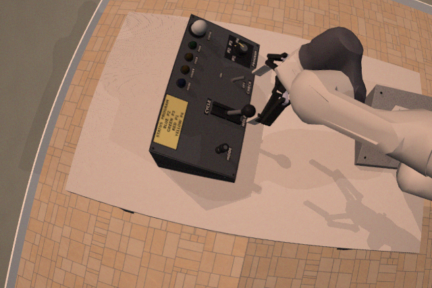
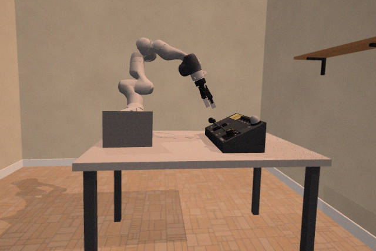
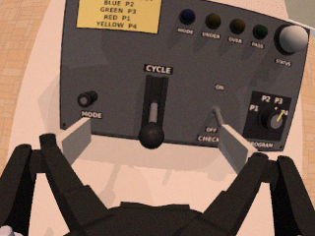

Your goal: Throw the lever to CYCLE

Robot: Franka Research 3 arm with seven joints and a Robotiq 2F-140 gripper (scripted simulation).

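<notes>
The dark console (image 1: 206, 100) stands on the table, also in the side view (image 2: 235, 133) and the wrist view (image 3: 177, 69). Its lever with a black ball knob (image 1: 248, 110) (image 3: 152, 136) sits in a slot at the end away from the CYCLE label (image 1: 207, 106) (image 3: 157, 70). My gripper (image 1: 258, 94) (image 2: 209, 104) (image 3: 155, 133) is open and empty. It hangs above and just off the console's lever-side edge, apart from the knob (image 2: 210, 119).
The console also carries a MODE knob (image 1: 221, 148), a small toggle (image 1: 237, 78), a PROGRAM dial (image 1: 241, 46), several round lamps (image 1: 186, 65), a white dome lamp (image 1: 198, 28) and a yellow status plate (image 1: 170, 121). The arm's grey base block (image 2: 127, 129) stands on the table.
</notes>
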